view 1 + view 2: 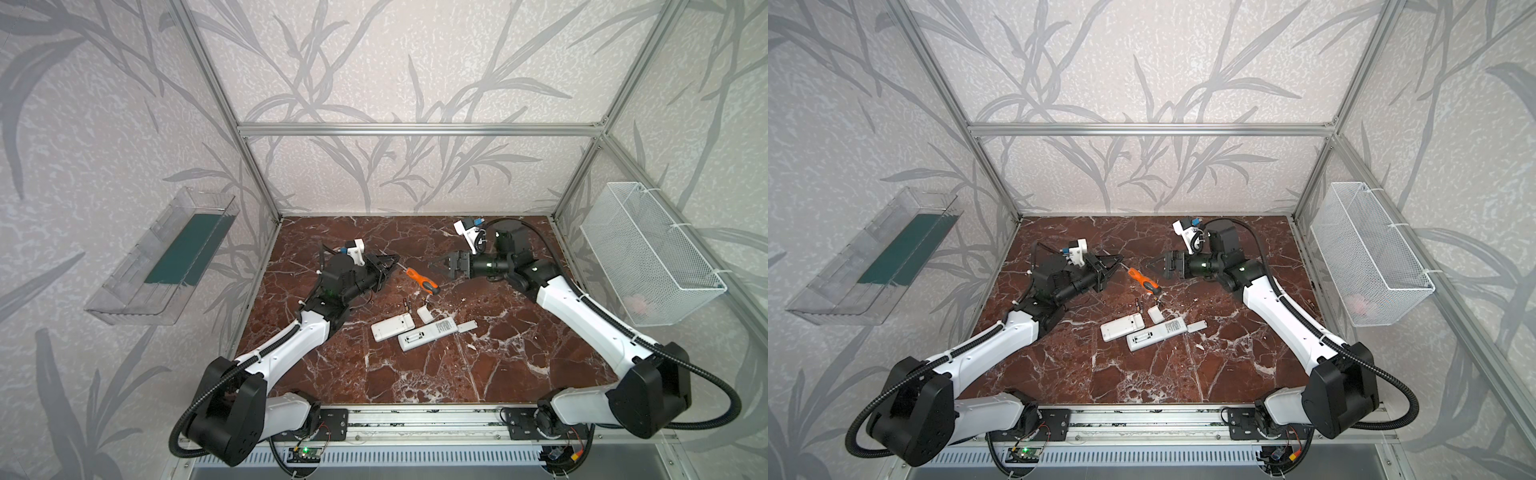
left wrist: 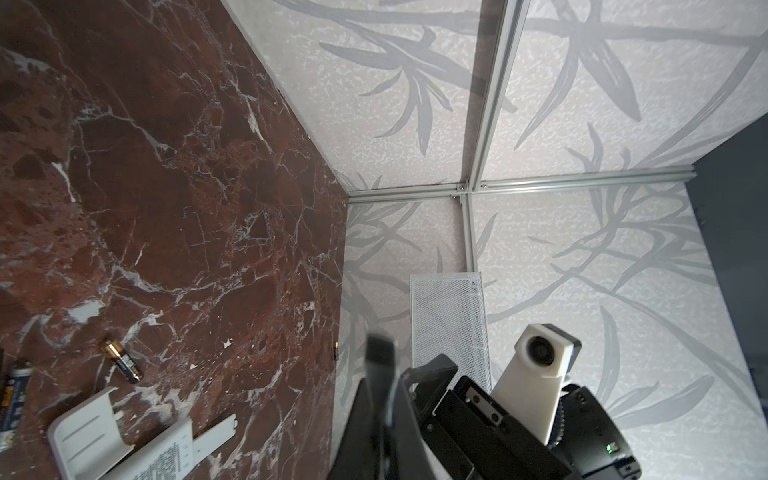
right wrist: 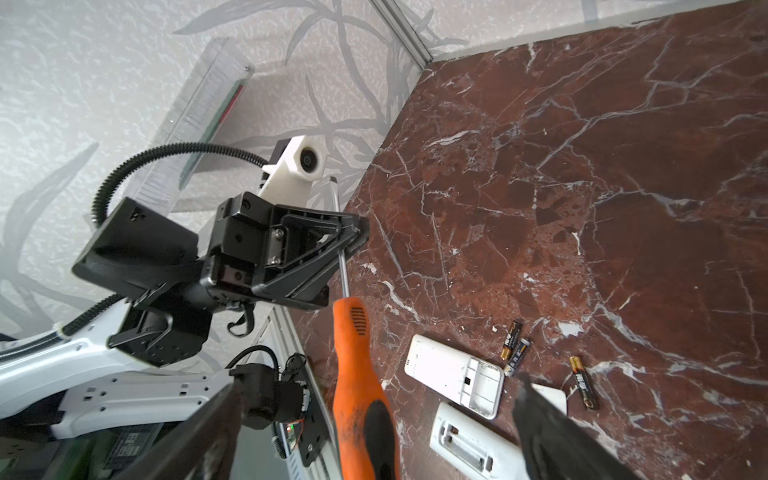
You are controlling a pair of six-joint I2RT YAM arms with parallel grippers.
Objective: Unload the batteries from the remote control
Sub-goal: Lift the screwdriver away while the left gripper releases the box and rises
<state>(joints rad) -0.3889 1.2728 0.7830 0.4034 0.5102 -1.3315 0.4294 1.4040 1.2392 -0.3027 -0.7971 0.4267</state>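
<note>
On the table (image 1: 415,374), at its middle, just behind the two remotes: batteries (image 3: 511,338). Three can be counted in the right wrist view, loose on their sides, two lying together and one apart beside a cover. Shorter remote (image 1: 392,327) and longer remote (image 1: 428,333) lie face down and side by side. Their bays are uncovered and look empty, so the unloading reads as done or nearly done. Small cover (image 1: 424,314) lies between the cells and the remotes, and long cover (image 1: 466,326) lies at the longer remote's end. Screwdriver (image 1: 422,281) is orange-handled, tilted and apparently lifted off the table, its butt close above the cells. Left tool (image 1: 395,262) is pressed together on the bare metal shaft, with the blade tip sticking out beyond it. Right tool (image 1: 437,269) is spread wide, its fingers (image 3: 552,436) either side of the handle and not touching it. This looks like a hand-over, leaving the right arm to carry the driver. A slip would drop the handle among the cells and scatter them. Broad bare table lies in front of the remotes and towards the right, and both arms close in from the front flanks. Mesh basket (image 1: 665,266) on the right wall and clear bin (image 1: 124,291) on the left wall sit well apart from everything.
</note>
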